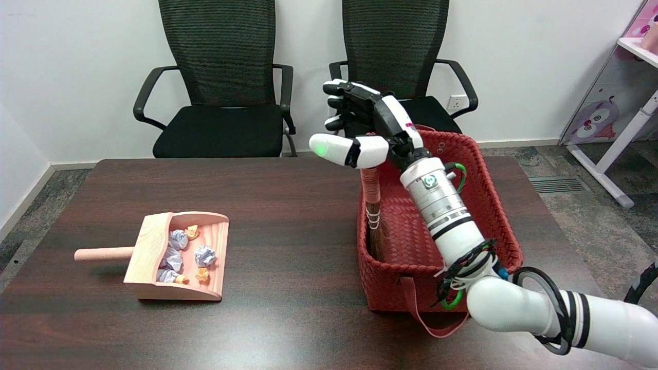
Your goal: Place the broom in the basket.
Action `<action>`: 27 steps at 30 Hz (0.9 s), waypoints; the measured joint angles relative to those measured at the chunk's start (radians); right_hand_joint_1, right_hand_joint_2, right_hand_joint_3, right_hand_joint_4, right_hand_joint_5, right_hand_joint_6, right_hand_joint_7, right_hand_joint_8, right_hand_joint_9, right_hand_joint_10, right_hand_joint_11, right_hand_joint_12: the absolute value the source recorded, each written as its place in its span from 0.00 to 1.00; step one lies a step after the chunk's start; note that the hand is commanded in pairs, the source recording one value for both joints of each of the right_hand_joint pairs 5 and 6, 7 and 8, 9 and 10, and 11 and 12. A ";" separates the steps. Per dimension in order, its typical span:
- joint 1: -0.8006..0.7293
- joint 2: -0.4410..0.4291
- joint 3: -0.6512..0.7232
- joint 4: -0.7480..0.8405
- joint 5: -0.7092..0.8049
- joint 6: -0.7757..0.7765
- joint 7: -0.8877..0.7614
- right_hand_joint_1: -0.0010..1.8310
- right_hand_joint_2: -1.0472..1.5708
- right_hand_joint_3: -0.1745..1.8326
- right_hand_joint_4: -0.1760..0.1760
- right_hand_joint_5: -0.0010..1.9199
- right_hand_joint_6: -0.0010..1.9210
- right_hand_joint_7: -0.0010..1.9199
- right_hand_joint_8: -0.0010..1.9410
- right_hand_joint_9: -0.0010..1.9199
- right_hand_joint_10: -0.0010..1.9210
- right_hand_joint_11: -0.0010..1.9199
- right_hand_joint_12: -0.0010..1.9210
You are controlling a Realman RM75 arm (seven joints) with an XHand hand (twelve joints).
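The broom (372, 208) stands nearly upright in the basket (483, 169), against its left wall, bristles down. The right hand (362, 126) is wide open, thumb out, directly above.

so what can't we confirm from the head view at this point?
- Small straw broom: stands inside the red woven basket; its handle top is hidden behind the right hand, so grip or release is not visible.
- Broom bristle tips: hidden behind the basket's near wall.
- Basket floor: partly covered by the white forearm.
- Crumpled paper scraps in the wooden dustpan: too small to count reliably.
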 measured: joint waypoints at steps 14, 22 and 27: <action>-0.033 0.064 0.042 -0.099 -0.003 0.017 -0.038 0.46 0.46 0.28 0.00 0.12 0.12 0.12 0.12 0.21 0.21 0.34 0.34; -0.105 0.123 0.098 -0.166 -0.009 0.061 -0.051 0.47 0.47 0.32 0.00 0.12 0.12 0.12 0.12 0.21 0.21 0.33 0.33; -0.158 0.163 0.136 -0.196 -0.028 0.111 -0.049 0.48 0.47 0.34 0.00 0.13 0.13 0.13 0.13 0.22 0.22 0.32 0.32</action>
